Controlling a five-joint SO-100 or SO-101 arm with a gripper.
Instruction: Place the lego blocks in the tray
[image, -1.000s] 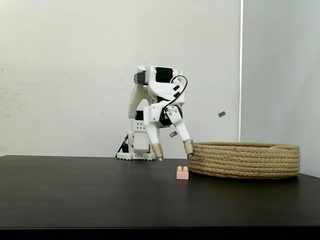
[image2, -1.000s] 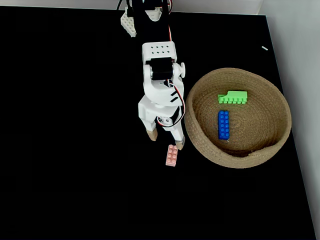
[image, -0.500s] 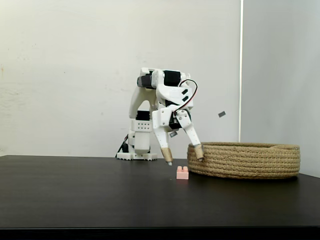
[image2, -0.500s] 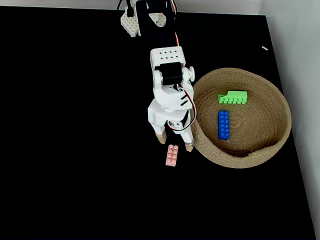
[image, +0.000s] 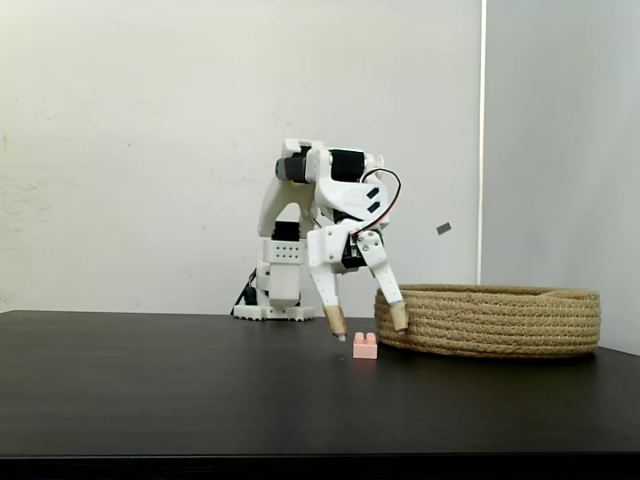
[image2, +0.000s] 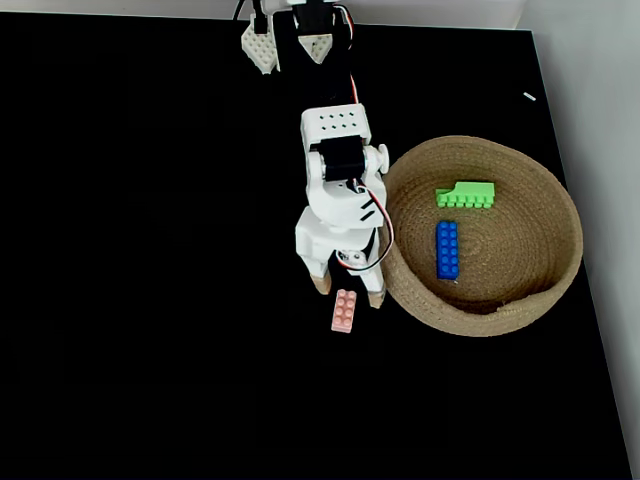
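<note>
Your gripper (image2: 348, 292) hangs low over the black table (image2: 150, 300) with its two tan-tipped fingers (image: 335, 322) spread apart and nothing between them. In the view from above, the fingers straddle the far end of the pale pink block (image2: 344, 311), one tip to either side of it; whether a tip touches the block you cannot tell from here. In the side view the gripper (image: 368, 324) sits just above the pink block (image: 365, 345), the left finger reaching almost to the tabletop and the right finger (image: 398, 316) standing against the outer wall of the tray (image: 520, 325). The pink block lies flat on the table, studs up, just outside the tray's rim (image2: 395, 290) on its left side as the top view shows it, roughly midway between the table's far and near edges. Inside the tray, the long green block (image2: 466, 194) lies toward the far side and the blue block (image2: 447, 249) lies near the middle, the two apart from each other. The arm's base (image2: 290, 40) stands at the table's far edge.
</note>
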